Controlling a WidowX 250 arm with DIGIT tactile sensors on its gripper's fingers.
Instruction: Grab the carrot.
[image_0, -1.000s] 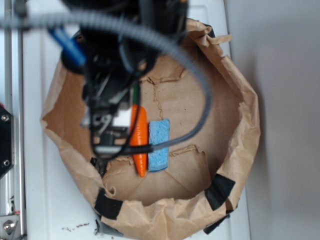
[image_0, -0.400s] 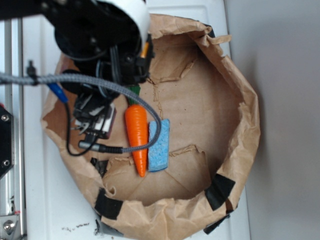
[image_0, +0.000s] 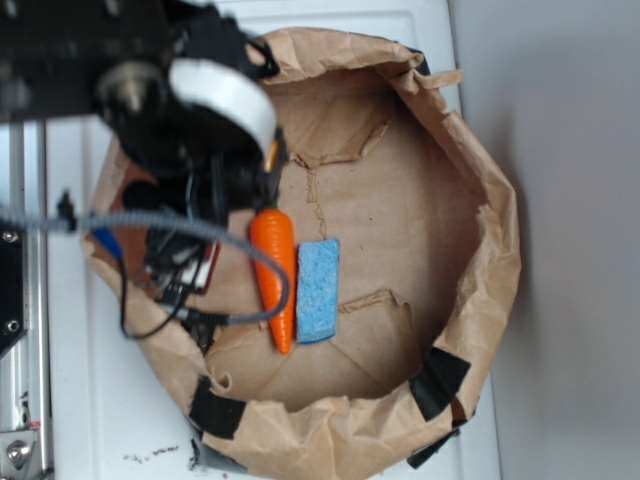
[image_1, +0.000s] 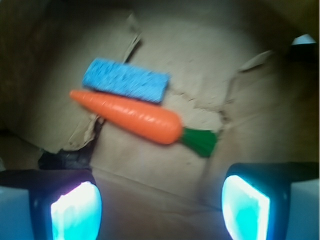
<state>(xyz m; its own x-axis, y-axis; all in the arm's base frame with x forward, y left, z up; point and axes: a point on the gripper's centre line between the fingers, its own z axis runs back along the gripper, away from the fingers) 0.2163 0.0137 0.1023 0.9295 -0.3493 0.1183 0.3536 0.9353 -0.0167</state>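
Observation:
The orange carrot (image_0: 275, 272) lies on the floor of the brown paper bag (image_0: 470, 150), its point toward the near rim and its green top hidden under the arm. In the wrist view the carrot (image_1: 131, 116) lies slanted, green leafy top (image_1: 200, 141) at the right. My gripper (image_1: 161, 210) is open, its two glowing pads wide apart at the bottom of the wrist view, with nothing between them. It hovers short of the carrot, apart from it. In the exterior view the arm (image_0: 170, 110) covers the bag's left side, and the fingers are hidden.
A light blue sponge (image_0: 319, 291) lies right beside the carrot, touching or nearly touching it; it also shows as sponge (image_1: 126, 80) in the wrist view. The bag's crumpled walls ring the floor, with black tape patches (image_0: 437, 382) on the near rim. A grey cable (image_0: 200, 232) loops across the carrot.
The arm has moved lower, with hardly any sideways movement. The carrot and sponge have not moved.

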